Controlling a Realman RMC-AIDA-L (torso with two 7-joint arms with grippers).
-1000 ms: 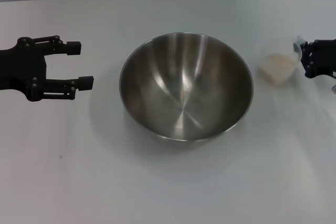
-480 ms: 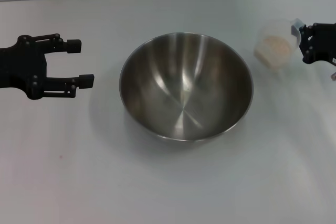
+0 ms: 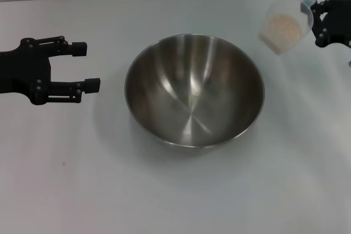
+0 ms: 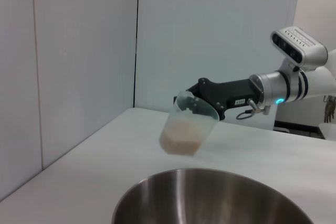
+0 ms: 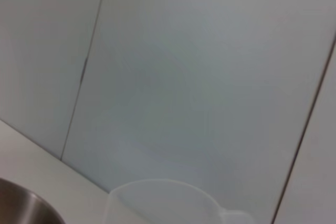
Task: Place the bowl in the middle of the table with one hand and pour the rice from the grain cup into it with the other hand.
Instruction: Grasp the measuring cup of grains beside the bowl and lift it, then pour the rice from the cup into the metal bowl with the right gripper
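The large round stainless-steel bowl (image 3: 194, 90) sits upright in the middle of the plain white table (image 3: 164, 190), its shiny brushed inside bare. Off to its right and farther back, the small clear plastic grain cup (image 3: 285, 24) hangs above the tabletop, tilted, with the off-white rice (image 3: 283, 26) heaped inside. The right gripper (image 3: 312, 17) pinches the cup at its rim, the cup on its bowl-ward side. The left gripper (image 3: 86, 67) hovers just beside the bowl's left rim, apart from it, its two black fingers (image 3: 77, 48) spread wide, holding nothing.
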